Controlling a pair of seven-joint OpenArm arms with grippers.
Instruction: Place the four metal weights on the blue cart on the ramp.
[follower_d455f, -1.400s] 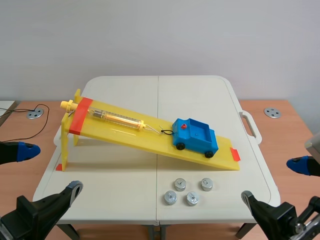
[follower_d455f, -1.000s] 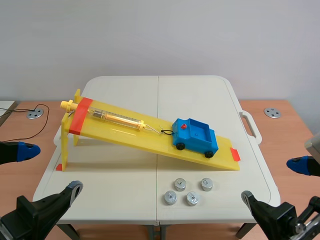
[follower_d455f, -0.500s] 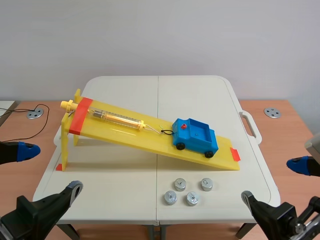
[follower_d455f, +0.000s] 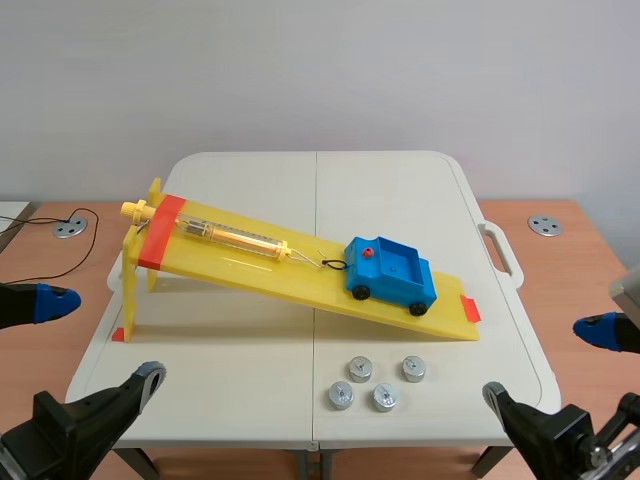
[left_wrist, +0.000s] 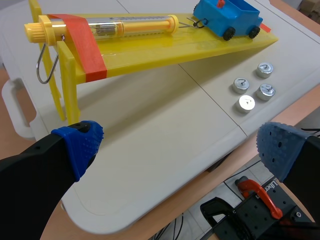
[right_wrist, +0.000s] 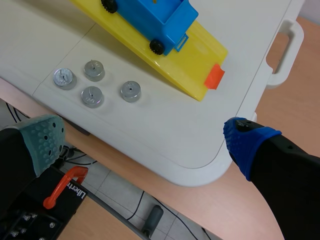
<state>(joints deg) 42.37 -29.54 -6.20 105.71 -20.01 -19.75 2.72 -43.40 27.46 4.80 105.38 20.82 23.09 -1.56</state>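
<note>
Several round metal weights (follower_d455f: 386, 397) stand in a cluster on the white table, just in front of the low end of the yellow ramp (follower_d455f: 250, 265). The blue cart (follower_d455f: 392, 272) rests on the ramp's lower half with its bed empty, hooked to a yellow spring scale (follower_d455f: 230, 237). My left gripper (follower_d455f: 100, 338) is open at the table's front left corner, away from the weights (left_wrist: 246, 102). My right gripper (follower_d455f: 545, 360) is open at the front right corner, with the weights (right_wrist: 92, 96) ahead of it and the cart (right_wrist: 150, 15) beyond them.
The white folding table (follower_d455f: 390, 190) has a carry handle (follower_d455f: 500, 250) on its right edge and stands on a wooden surface. A black cable (follower_d455f: 40, 265) and a metal disc (follower_d455f: 68, 228) lie at the left, another disc (follower_d455f: 545, 225) at the right.
</note>
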